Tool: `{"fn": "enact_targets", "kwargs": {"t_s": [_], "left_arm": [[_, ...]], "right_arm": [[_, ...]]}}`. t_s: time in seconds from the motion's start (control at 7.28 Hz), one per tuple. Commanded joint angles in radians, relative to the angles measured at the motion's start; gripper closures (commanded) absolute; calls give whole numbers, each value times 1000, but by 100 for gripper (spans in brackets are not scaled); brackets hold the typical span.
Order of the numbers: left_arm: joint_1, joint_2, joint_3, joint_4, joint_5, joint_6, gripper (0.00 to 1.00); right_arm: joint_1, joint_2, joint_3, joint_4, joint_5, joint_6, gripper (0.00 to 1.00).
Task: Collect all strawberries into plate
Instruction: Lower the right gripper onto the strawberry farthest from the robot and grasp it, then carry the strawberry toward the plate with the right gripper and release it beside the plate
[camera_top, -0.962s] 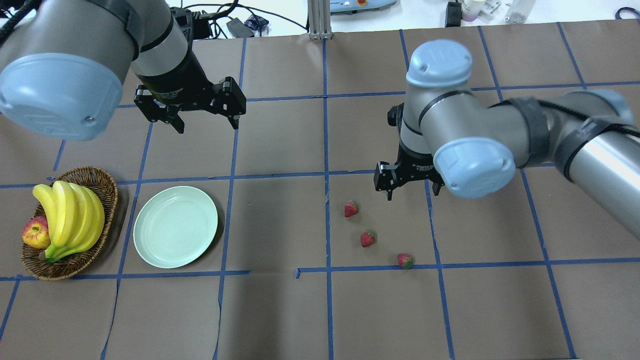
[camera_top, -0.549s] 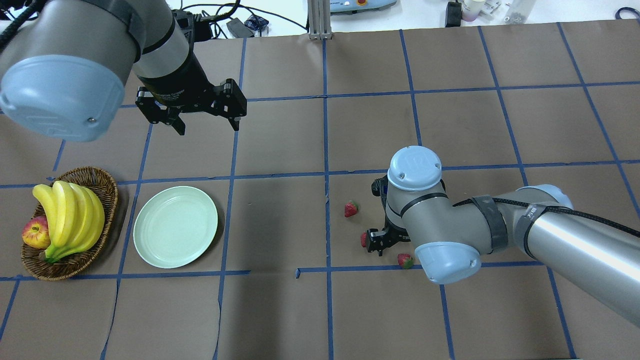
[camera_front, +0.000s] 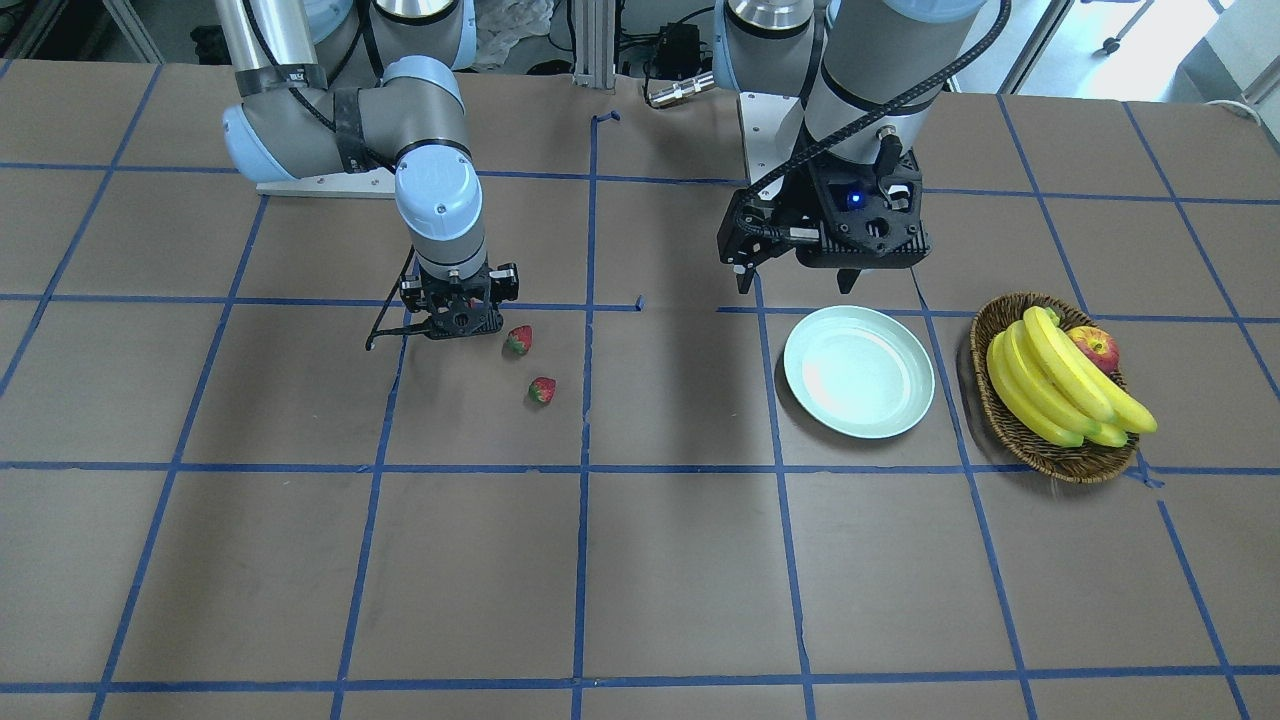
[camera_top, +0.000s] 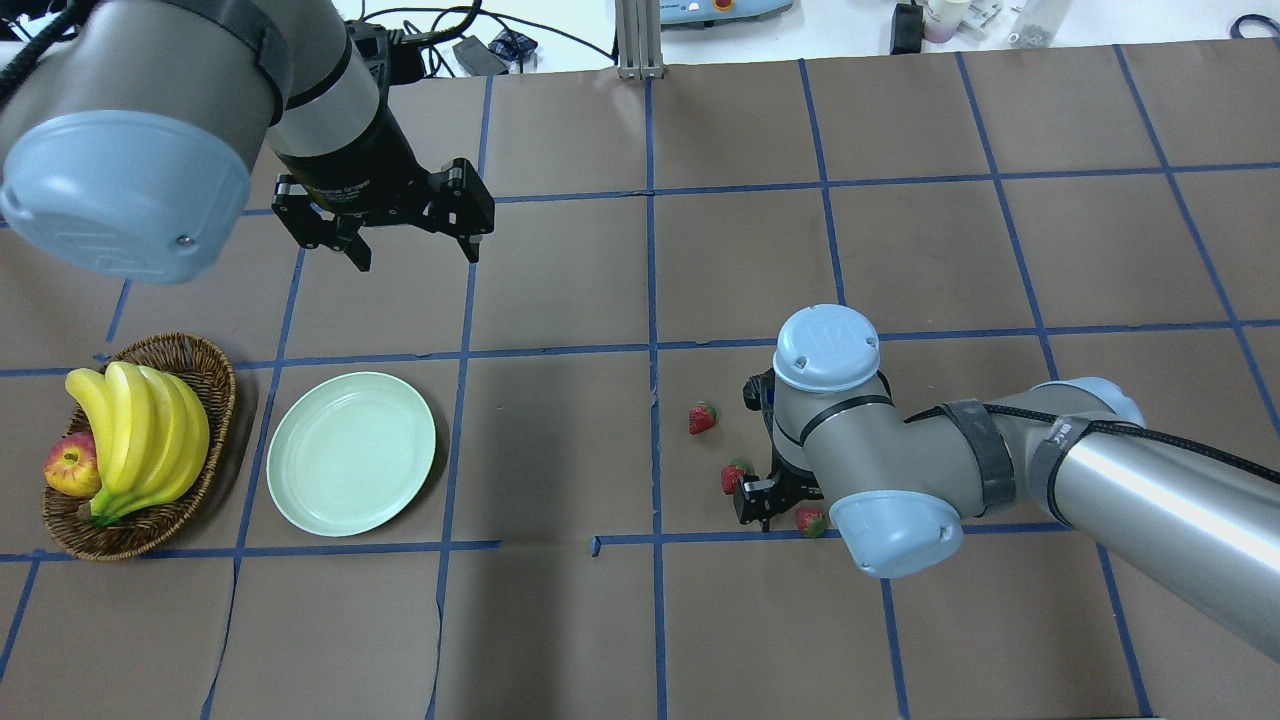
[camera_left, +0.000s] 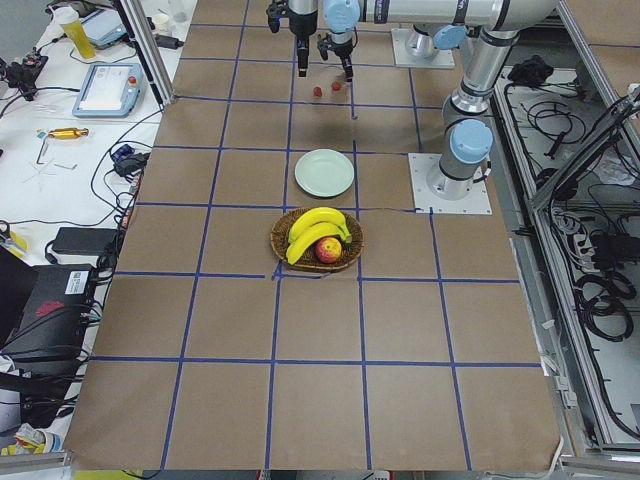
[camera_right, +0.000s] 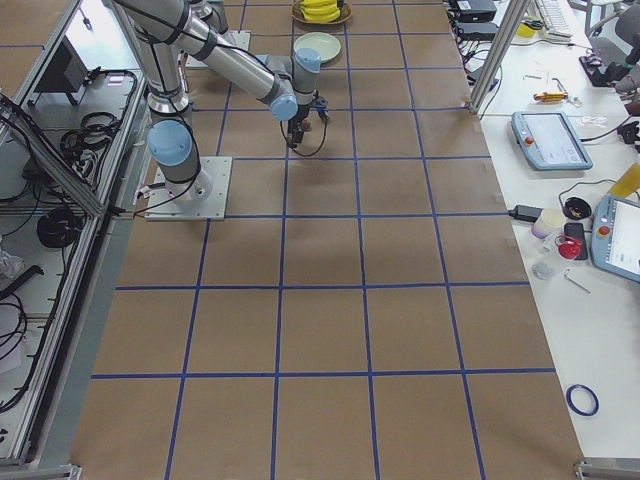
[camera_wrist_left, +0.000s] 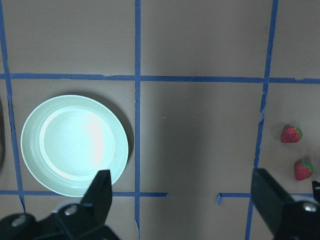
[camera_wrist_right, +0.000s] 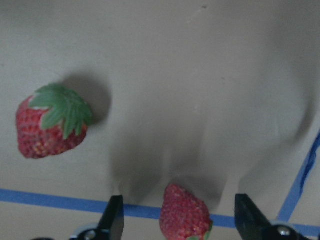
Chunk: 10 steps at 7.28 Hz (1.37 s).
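Observation:
Three strawberries lie right of centre in the overhead view: a far one (camera_top: 703, 418), a middle one (camera_top: 735, 478) and a near one (camera_top: 810, 520) on the blue tape line. My right gripper (camera_top: 780, 510) is low over the near one and open. In the right wrist view (camera_wrist_right: 182, 220) its fingers stand on either side of that strawberry (camera_wrist_right: 185, 215) without touching it, with the middle strawberry (camera_wrist_right: 50, 125) to the left. The mint-white plate (camera_top: 350, 453) is empty. My left gripper (camera_top: 412, 250) hangs open and empty, high beyond the plate (camera_wrist_left: 75, 138).
A wicker basket (camera_top: 215, 375) with bananas (camera_top: 140, 430) and an apple (camera_top: 70, 467) stands left of the plate. In the front-facing view two strawberries (camera_front: 518, 340) (camera_front: 542, 390) lie beside the right gripper (camera_front: 458, 320). Blue tape lines grid the brown table.
My right arm has swung toward the near edge and come down over the strawberries, ending astride the near one. The left arm, the plate and the strawberries have not moved.

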Motion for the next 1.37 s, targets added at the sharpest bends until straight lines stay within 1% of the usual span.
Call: {"fn": "enact_targets", "kwargs": {"t_s": [0.0, 0.27, 0.41, 0.55, 0.82, 0.96, 1.1, 1.24], "left_arm": [[0, -1, 0, 0, 0, 0, 0], [0, -1, 0, 0, 0, 0, 0], [0, 1, 2, 0, 0, 1, 0], [3, 6, 3, 0, 0, 6, 0], [8, 13, 5, -2, 3, 8, 0], [11, 18, 3, -3, 2, 8, 0], [9, 19, 3, -3, 3, 8, 0], [11, 19, 3, -5, 2, 8, 0]], "right_arm": [[0, -1, 0, 1, 0, 1, 100], [2, -1, -29, 0, 4, 14, 100], [3, -1, -71, -2, 13, 14, 100], [3, -1, -133, 4, 44, 19, 100], [18, 25, -279, 12, 191, 196, 100], [58, 75, -307, -8, 213, 264, 100], [130, 132, -341, -69, 211, 357, 100], [197, 197, -400, -109, 210, 470, 100]]}}
